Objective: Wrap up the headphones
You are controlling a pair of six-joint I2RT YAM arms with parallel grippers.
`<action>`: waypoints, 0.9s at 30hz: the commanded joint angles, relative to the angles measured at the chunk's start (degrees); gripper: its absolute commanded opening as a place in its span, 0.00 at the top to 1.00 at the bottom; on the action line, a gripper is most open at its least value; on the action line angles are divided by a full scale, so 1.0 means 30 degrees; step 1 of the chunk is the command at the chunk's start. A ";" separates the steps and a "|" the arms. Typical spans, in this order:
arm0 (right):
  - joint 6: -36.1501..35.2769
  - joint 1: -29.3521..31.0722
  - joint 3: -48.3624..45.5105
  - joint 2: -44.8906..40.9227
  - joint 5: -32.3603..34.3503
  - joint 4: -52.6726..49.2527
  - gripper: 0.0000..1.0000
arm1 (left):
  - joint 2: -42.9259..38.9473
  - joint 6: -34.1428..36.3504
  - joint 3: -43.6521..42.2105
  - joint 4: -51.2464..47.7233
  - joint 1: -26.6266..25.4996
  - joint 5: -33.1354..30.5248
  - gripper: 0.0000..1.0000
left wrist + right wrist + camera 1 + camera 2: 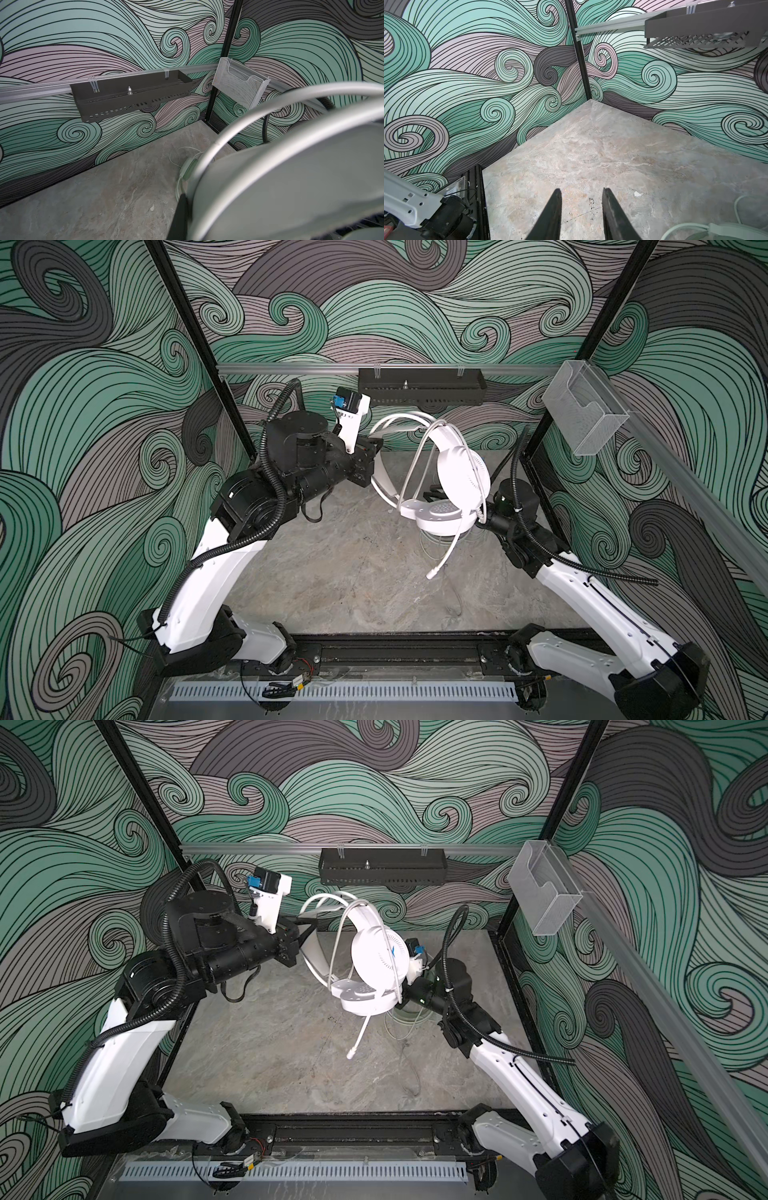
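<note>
- Black-fingered left gripper (pixel 305 928), at 11 o'clock of the grey marble-look table (pixel 353 585) in both top views. Fingers are pinched fully together on the headband of the white headset (pixel 461 472).
- Black tray (pixel 419 391) hangs on the back-wall rail at 12 o'clock.
- White headset hangs clear of the table at about 1 o'clock, carried by its headband alone. One earcup stands upright; the second sits lower and lies flat.
- Mint-green headset (pixel 187 169) lies on the table beneath the white one, at 2 o'clock, and is largely hidden in both top views.
- Right gripper (pixel 581 189), at 2 o'clock. Its tips are masked by the white earcups in the top right view. The right wrist view shows the fingers partly spread, with nothing between them and bare table below. The mint-green headset is just beside them.
- Pale wall holder (pixel 590 423) sits on the side rail at 2 o'clock.
</note>
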 commanded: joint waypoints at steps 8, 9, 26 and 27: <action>-0.0041 -0.0091 -0.0923 -0.1841 -0.0293 -0.1110 0.70 | 0.0007 -0.1910 0.1489 0.0959 -0.0061 -0.0753 1.00; -0.0029 -0.0084 -0.1034 -0.1987 -0.0255 -0.1220 0.70 | -0.0021 -0.1944 0.1556 0.0964 -0.0071 -0.0752 1.00; 0.0120 -0.0060 -0.1737 -0.2347 -0.0440 -0.2079 0.95 | 0.0446 -0.2462 0.3247 0.0869 -0.0053 -0.1030 1.00; 0.0120 -0.0086 -0.1715 -0.2235 -0.0469 -0.2097 0.99 | 0.0448 -0.2612 0.3234 0.0906 -0.0064 -0.1110 1.00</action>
